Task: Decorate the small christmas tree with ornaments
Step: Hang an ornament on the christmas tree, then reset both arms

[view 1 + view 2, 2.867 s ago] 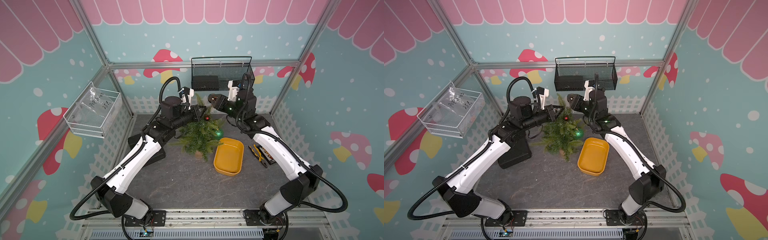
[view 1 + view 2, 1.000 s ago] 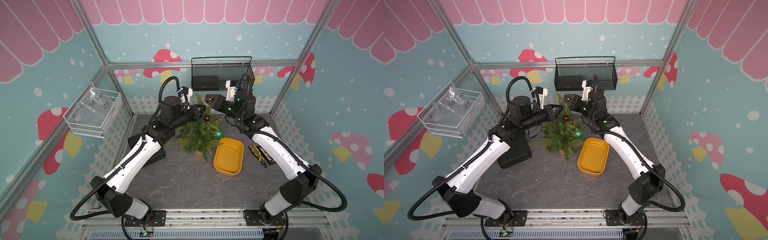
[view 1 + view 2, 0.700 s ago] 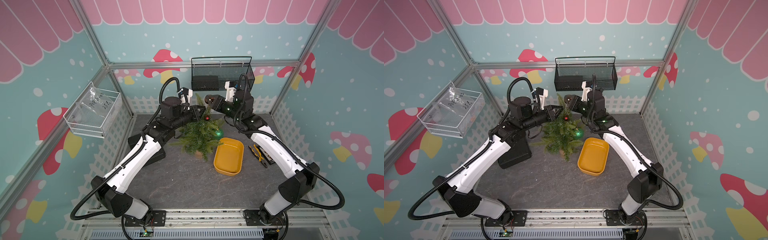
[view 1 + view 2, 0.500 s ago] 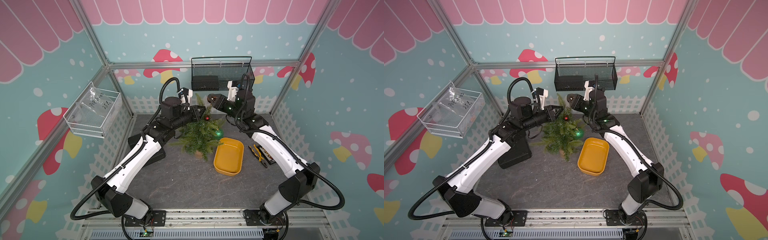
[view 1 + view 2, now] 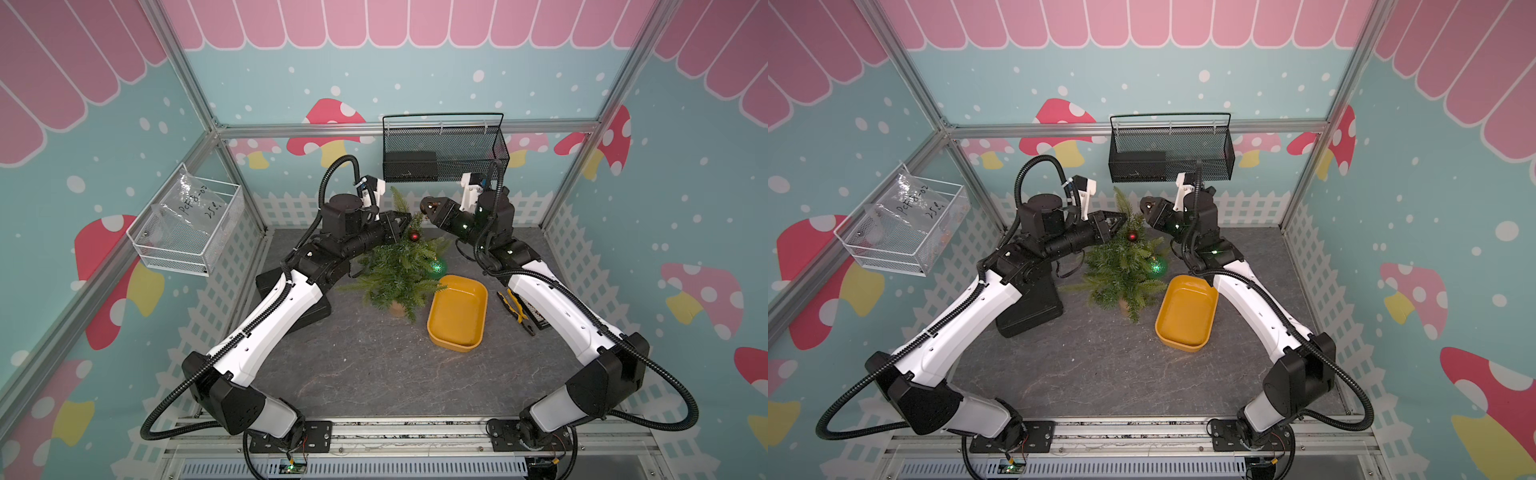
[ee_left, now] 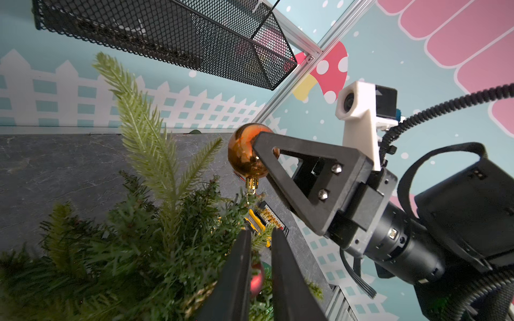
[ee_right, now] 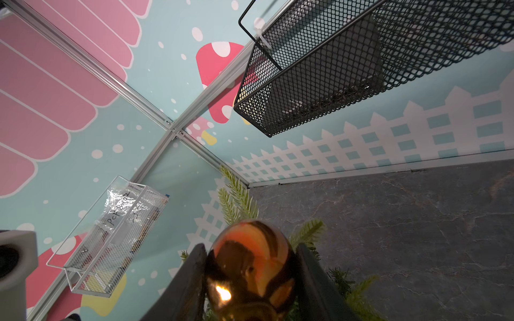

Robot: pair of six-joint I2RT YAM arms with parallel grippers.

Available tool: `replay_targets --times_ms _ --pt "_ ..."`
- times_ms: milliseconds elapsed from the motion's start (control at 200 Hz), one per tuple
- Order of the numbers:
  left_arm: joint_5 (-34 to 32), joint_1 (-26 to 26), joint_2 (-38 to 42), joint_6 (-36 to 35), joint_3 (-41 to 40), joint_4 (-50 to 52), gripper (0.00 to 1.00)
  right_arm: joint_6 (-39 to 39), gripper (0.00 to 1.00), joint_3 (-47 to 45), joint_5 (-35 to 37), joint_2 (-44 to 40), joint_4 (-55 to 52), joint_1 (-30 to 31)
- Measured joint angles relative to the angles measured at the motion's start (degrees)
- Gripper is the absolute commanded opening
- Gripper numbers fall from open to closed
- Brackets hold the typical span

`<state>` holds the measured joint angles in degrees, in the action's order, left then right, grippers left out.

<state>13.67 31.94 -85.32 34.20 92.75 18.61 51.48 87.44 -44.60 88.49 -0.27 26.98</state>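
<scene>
A mid-sized, shiny amber-orange ball (image 7: 250, 266) is clamped between the black fingers of the right gripper (image 7: 251, 250), with its gold cap (image 6: 251, 183) turned toward the twigs beneath. Across the pointed top sprig (image 6: 133, 111) from it, the left gripper (image 6: 260, 233) is set among the upper needles. Its jaws are narrow, with a thin gap between them, and whether a twig is pinched cannot be told. The small, bushy green artificial christmas tree (image 5: 395, 270) is found under both grippers, upright on a small tan base (image 5: 397, 308). A small red ball (image 5: 414, 236) is hung just below the left gripper's tips. A larger glittery green ball (image 5: 437, 266) is hung lower, on the right gripper's side. Further out, an oblong yellow plastic tray (image 5: 457, 347) is seen just beside the tree's base, on the grey stone-patterned table (image 5: 374, 374). Yellow-handled pliers (image 5: 517, 313) are laid beyond the tray, partly under the right arm. Behind both grippers, a black mesh basket (image 5: 444, 153) is mounted on the back wall.
</scene>
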Motion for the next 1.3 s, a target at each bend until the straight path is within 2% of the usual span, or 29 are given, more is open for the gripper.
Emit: replay_targets --times_ms 350,490,620,921,1301 --pt "0.0 0.0 0.8 0.0 -0.5 0.0 0.20 1.3 0.60 -1.9 0.3 -1.1 1.2 -0.5" --pt "0.0 0.0 1.6 0.0 -0.5 0.0 0.21 1.4 0.60 -2.5 0.7 -1.8 1.4 -1.1" --pt "0.0 -0.1 2.3 -0.1 -0.5 0.0 0.26 1.3 0.60 -3.6 1.1 -3.3 1.6 -1.8" --pt "0.5 -0.1 5.3 0.0 -0.6 0.9 0.35 -0.5 0.62 -10.5 1.5 -10.6 1.6 -4.7" --pt "3.1 -0.1 10.7 0.3 -4.5 5.4 0.42 -7.3 0.67 -18.4 -4.7 -19.5 -3.2 -5.6"
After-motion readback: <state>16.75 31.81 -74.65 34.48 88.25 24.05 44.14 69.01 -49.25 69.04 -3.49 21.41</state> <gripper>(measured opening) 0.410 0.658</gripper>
